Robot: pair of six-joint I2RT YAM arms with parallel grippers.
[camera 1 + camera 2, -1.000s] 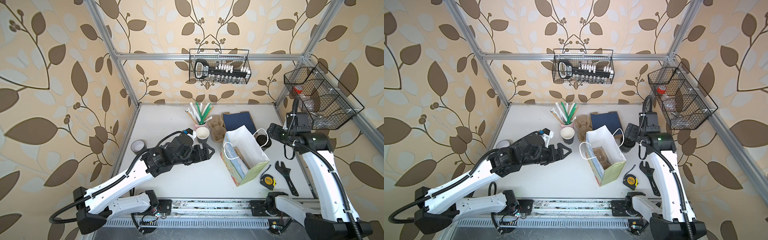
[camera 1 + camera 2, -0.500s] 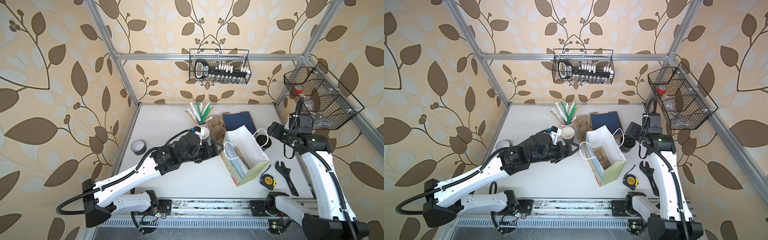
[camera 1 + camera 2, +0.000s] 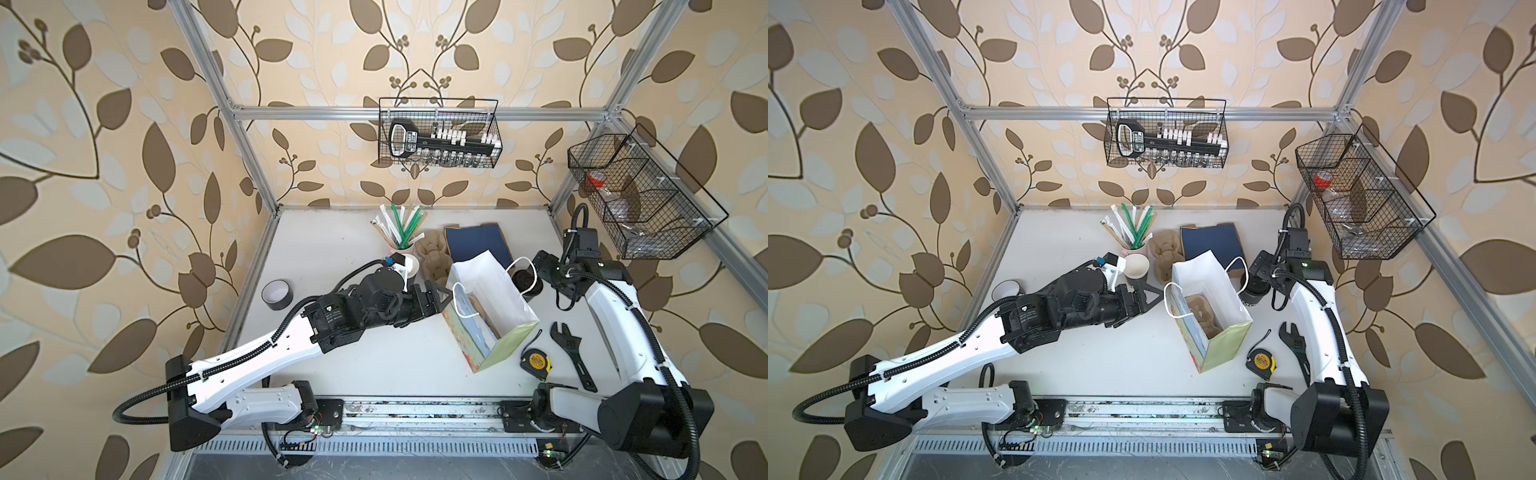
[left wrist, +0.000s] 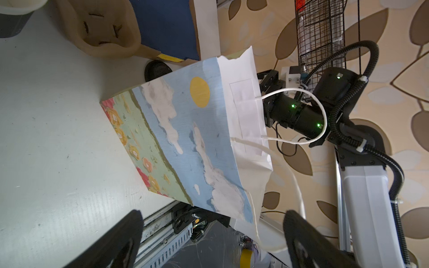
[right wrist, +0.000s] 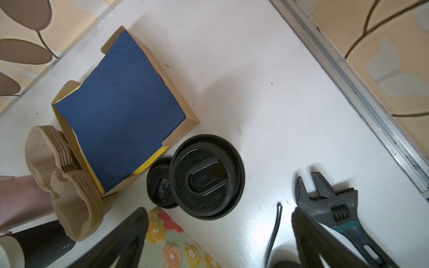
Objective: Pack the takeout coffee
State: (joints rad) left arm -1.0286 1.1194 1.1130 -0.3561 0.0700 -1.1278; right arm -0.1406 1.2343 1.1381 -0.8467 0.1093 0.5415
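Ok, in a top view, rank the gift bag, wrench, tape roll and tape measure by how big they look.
1. gift bag, clearly the largest.
2. wrench, long but slim.
3. tape roll and tape measure look about alike, so I won't rank them.

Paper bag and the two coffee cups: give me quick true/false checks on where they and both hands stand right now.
1. The paper bag stands upright and open with a pulp cup carrier inside. True.
2. The left hand is shut on the unlidded coffee cup. False: it is open and empty beside the bag; that cup stands on the table.
3. The second coffee cup, by the right hand, wears a black lid. True.
4. Both coffee cups are already in the bag. False: both stand outside it.
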